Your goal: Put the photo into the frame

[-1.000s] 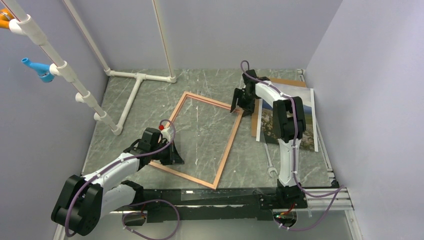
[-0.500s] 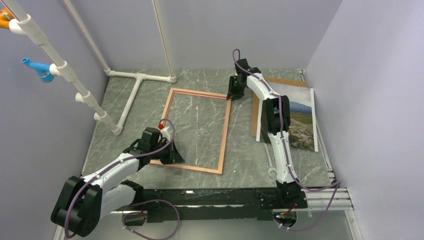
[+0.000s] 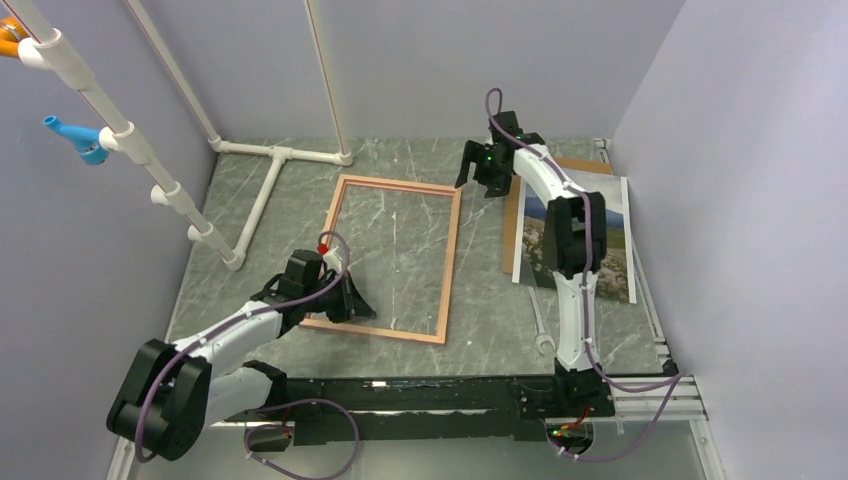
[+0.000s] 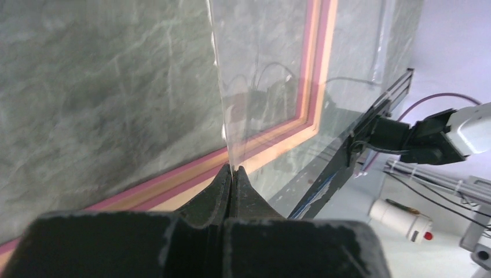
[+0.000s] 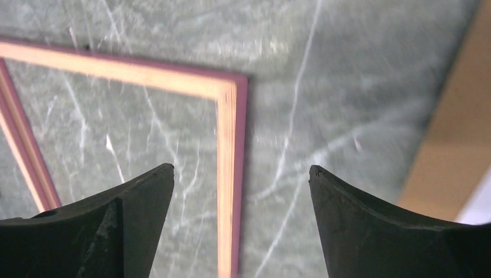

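The frame (image 3: 451,262), thin with pinkish wood edges, lies flat in the middle of the table. My left gripper (image 3: 362,306) sits at its near left part. In the left wrist view that gripper (image 4: 234,169) is shut on the edge of a thin clear pane standing over the frame's edge (image 4: 289,134). My right gripper (image 3: 479,178) hovers open just beyond the far right corner. The right wrist view has this gripper (image 5: 241,174) above that corner (image 5: 230,98), touching nothing. The photo (image 3: 612,250) lies face up at the right, partly hidden by my right arm.
A brown backing board (image 3: 512,225) lies under the photo's left side and shows as (image 5: 454,133) in the right wrist view. White pipes (image 3: 270,172) lie at the back left. A slim metal tool (image 3: 540,328) lies near the right arm's base. Walls close in on both sides.
The frame's far right corner swung left and back until the frame lay square. The right gripper then let go of that corner, opened wide and drew back to the right.
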`<action>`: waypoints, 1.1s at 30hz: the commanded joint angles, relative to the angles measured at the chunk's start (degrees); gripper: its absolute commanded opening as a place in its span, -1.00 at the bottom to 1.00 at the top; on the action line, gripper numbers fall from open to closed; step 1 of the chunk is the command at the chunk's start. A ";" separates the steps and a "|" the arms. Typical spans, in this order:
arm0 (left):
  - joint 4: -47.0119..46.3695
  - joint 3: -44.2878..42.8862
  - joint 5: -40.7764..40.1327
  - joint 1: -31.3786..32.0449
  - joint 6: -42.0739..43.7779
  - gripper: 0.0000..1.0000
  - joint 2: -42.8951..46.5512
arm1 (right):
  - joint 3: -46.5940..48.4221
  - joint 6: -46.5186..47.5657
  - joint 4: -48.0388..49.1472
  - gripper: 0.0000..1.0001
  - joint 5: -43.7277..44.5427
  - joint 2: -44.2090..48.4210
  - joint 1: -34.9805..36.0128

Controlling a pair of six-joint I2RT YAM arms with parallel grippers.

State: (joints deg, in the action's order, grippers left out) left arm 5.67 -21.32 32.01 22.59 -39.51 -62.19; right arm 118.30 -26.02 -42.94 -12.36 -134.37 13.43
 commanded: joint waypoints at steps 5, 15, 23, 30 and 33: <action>-22.52 -5.22 7.02 -1.18 -12.71 -1.00 -9.21 | -21.21 -1.33 6.65 0.83 -2.88 23.31 -0.96; -21.50 -11.13 4.23 -7.28 -14.07 -1.00 -10.46 | -41.49 -3.22 7.57 0.83 -7.27 40.74 -2.35; -19.72 -7.14 2.35 -14.28 -15.06 -1.00 -6.39 | -48.92 -2.51 5.34 0.83 -8.58 48.68 -2.88; -12.27 -6.07 -3.79 -16.02 -13.18 -1.00 -0.35 | -58.69 -7.58 8.76 0.82 -14.05 54.37 -2.91; -7.89 -6.69 -6.20 -16.09 -10.79 -0.46 2.77 | -64.68 -11.92 10.82 0.82 -16.55 58.74 -2.32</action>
State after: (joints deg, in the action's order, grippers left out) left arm -7.22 -27.40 30.65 6.94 -53.36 -64.38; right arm 59.07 -32.27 -35.55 -24.25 -80.84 10.79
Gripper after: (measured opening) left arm 0.048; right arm 0.913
